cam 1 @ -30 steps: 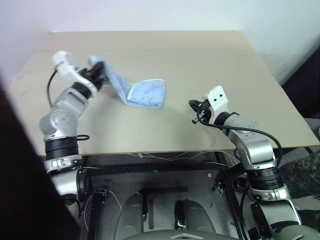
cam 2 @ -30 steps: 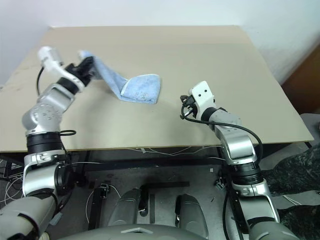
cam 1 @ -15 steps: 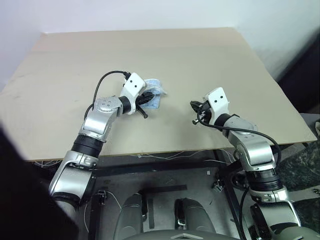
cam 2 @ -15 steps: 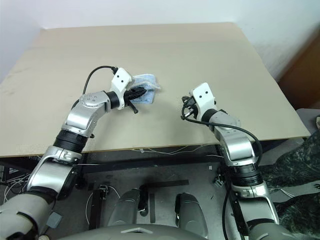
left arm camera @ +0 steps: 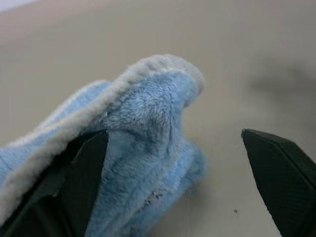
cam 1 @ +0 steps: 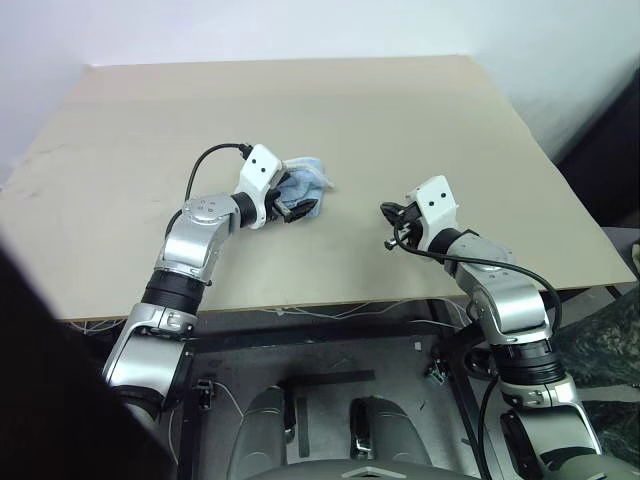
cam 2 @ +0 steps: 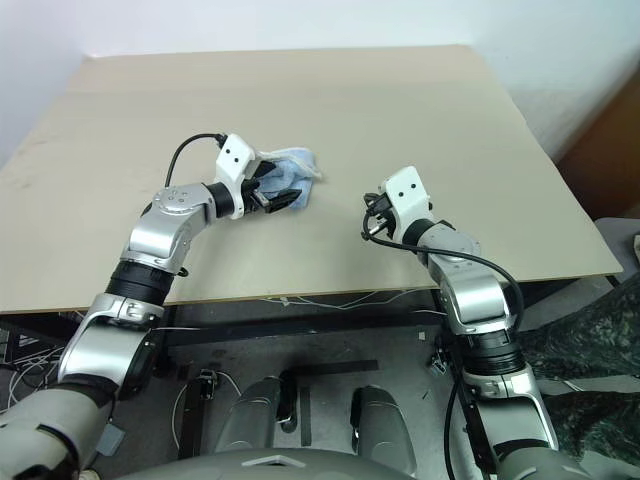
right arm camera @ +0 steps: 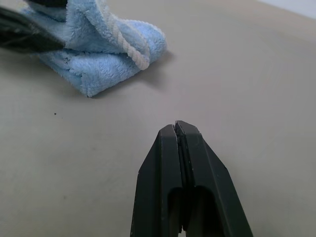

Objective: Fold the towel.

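Observation:
The light-blue towel (cam 1: 310, 176) lies bunched in a folded heap on the tan table (cam 1: 420, 110), left of its middle. My left gripper (cam 1: 300, 208) is at the heap's near side, its jaws standing wide open. In the left wrist view the towel (left arm camera: 148, 123) rests against one finger (left arm camera: 84, 182), while the other finger (left arm camera: 281, 182) is clear of it over bare table. My right gripper (right arm camera: 175, 127) is shut and empty, a short way right of the towel (right arm camera: 98, 54) and pointing toward it. It also shows in the right eye view as the right gripper (cam 2: 368, 224).
The table's near edge (cam 1: 330, 308) runs just below both arms. A black cable (cam 1: 205, 160) loops from the left wrist over the tabletop.
The left gripper carried the towel's raised end from the far left rightward and down onto the rest of the cloth, then opened and let go. The right arm stayed put.

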